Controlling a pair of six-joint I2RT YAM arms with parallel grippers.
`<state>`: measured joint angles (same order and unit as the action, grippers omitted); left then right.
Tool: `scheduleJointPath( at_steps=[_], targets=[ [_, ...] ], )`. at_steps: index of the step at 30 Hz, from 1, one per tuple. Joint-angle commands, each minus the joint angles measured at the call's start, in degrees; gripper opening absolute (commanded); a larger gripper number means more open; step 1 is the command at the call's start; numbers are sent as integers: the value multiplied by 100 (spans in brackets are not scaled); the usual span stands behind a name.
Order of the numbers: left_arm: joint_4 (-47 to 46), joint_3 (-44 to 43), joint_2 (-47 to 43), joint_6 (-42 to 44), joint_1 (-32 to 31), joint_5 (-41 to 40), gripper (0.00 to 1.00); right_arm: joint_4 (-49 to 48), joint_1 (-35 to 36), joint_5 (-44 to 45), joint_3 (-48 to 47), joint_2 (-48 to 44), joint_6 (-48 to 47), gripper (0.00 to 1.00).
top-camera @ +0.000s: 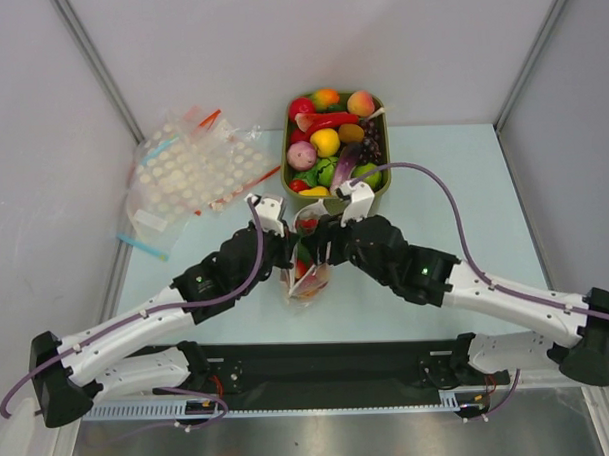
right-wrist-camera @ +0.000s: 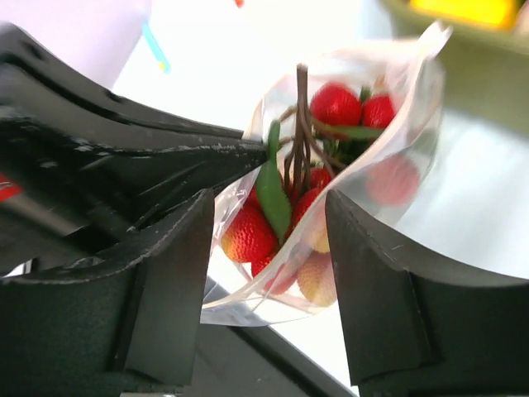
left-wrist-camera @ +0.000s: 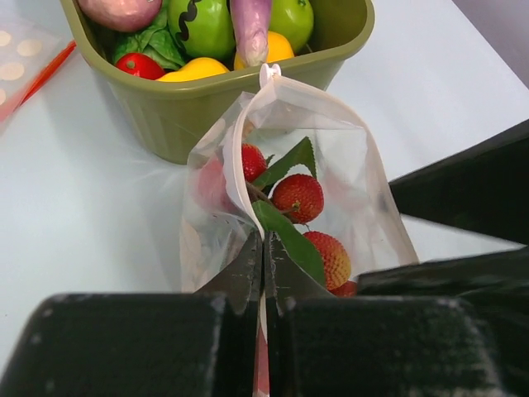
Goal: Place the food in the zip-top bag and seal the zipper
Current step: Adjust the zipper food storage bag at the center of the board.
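Observation:
The clear zip-top bag hangs upright between my two grippers, just in front of the bin. Its mouth gapes open, and the pale zipper strip curves along the rim. A bunch of red berries with green leaves and a brown stem lies inside the bag. My left gripper is shut on the bag's near rim and holds it up. My right gripper stands open over the mouth, a finger on either side, with the berries below it and nothing gripped.
An olive-green bin full of toy fruits and vegetables stands right behind the bag; its wall is close to the bag's far corner. A heap of white-dotted clear bags lies at the back left.

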<state>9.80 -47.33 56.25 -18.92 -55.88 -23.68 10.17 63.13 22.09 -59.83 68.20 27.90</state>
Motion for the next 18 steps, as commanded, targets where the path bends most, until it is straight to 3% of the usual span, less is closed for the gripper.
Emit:
scheduleJointPath(
  at_steps=[1, 4, 8, 13, 18],
  targets=[
    [-295, 75, -17, 125, 51, -93, 0, -734, -108, 42, 191, -509, -441, 61],
    [-339, 127, -53, 116, 94, -93, 0, -937, -213, 85, 472, -896, -785, 70],
    [-356, 163, -70, 55, 200, -102, 0, -956, -617, 60, 701, -1344, -1058, 74],
    [-321, 172, -9, 2, 288, -84, 0, -842, -1923, -589, 973, -1679, -778, 75],
    [-277, 154, 62, -33, 393, -110, 0, -727, -3069, -1662, 1008, -1284, -619, 75]
  ],
)
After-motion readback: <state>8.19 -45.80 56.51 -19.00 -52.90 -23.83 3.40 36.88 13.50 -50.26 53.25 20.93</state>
